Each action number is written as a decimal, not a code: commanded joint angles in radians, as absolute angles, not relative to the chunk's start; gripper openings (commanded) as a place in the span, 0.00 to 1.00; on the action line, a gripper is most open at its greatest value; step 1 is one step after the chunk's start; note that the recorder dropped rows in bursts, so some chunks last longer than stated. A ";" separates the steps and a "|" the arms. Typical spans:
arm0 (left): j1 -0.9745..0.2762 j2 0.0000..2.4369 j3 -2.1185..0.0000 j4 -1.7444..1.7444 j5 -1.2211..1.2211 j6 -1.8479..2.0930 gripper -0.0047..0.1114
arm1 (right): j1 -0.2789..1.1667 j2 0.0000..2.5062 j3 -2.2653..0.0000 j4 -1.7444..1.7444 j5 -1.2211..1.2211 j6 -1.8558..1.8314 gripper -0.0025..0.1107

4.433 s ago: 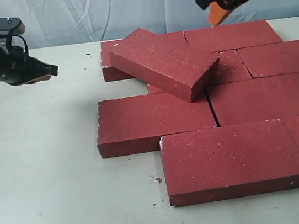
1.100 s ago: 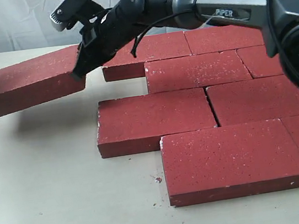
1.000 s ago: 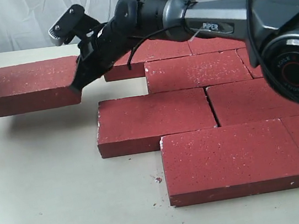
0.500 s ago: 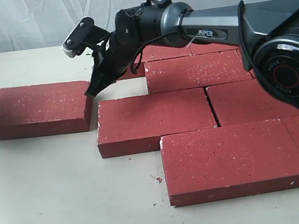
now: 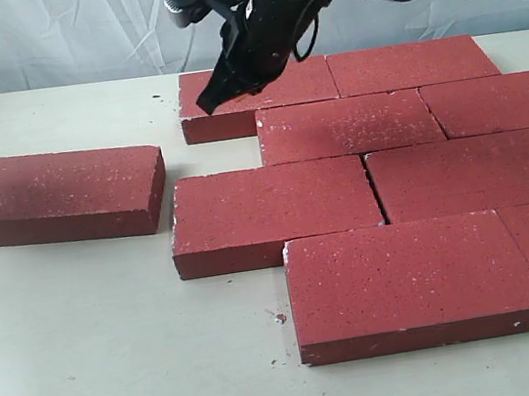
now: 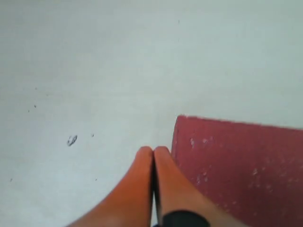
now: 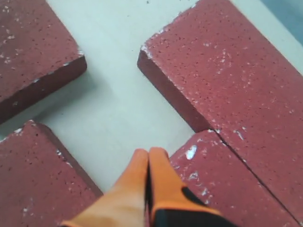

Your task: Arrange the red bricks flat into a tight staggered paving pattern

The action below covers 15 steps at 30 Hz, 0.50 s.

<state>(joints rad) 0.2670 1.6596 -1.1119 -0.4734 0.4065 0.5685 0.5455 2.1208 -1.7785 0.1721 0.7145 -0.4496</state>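
Far left, flat on the pale table (image 5: 90, 360) and slightly askew, a narrow gap short of the paving: a lone red brick (image 5: 57, 183). Just beside one corner of it, per the left wrist view, the left gripper (image 6: 152, 153), orange fingers pressed together on nothing. Further right, hanging above the left end of the back-row brick (image 5: 288, 84), the right gripper (image 5: 204, 105), likewise pinched together and empty. Rightward from there, four staggered rows of red bricks (image 5: 372, 193), flat and closely butted.
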 commanded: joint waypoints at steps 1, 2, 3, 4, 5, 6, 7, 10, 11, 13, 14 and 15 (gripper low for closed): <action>0.258 1.545 -1.064 -0.682 0.365 0.616 0.04 | 0.557 2.028 -1.616 0.365 0.619 -0.651 0.01; 0.250 1.526 -1.062 -0.718 0.386 0.679 0.04 | 0.560 2.018 -1.589 0.424 0.612 -0.709 0.01; 0.244 1.509 -1.058 -0.727 0.415 0.753 0.04 | 0.560 2.016 -1.573 0.468 0.616 -0.753 0.01; 0.235 1.497 -1.050 -0.727 0.432 0.804 0.04 | 0.560 2.015 -1.563 0.517 0.637 -0.798 0.01; 0.229 1.484 -1.038 -0.725 0.440 0.837 0.04 | 0.560 2.015 -1.560 0.545 0.666 -0.831 0.01; 0.228 1.475 -1.024 -0.716 0.435 0.854 0.04 | 0.560 2.017 -1.560 0.551 0.692 -0.847 0.01; 0.228 1.472 -1.010 -0.708 0.420 0.859 0.04 | 0.560 2.017 -1.560 0.560 0.717 -0.858 0.01; 0.241 1.472 -0.951 -0.641 0.358 0.859 0.04 | 0.560 2.017 -1.560 0.626 0.730 -0.863 0.01; 0.249 1.472 -0.933 -0.628 0.334 0.859 0.04 | 0.561 2.017 -1.560 0.662 0.724 -0.872 0.01; 0.278 1.472 -0.883 -0.626 0.240 0.859 0.04 | 0.561 2.020 -1.560 0.737 0.738 -0.947 0.01; 0.290 1.474 -0.865 -0.628 0.191 0.859 0.04 | 0.564 2.020 -1.560 0.761 0.744 -0.995 0.01; 0.305 1.479 -0.847 -0.639 0.122 0.859 0.04 | 0.570 2.020 -1.560 0.771 0.739 -1.034 0.01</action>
<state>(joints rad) 0.2729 1.4763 -0.8890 -0.6331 0.2746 0.8568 0.5624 2.0295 -1.5610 0.6986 0.7288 -0.9224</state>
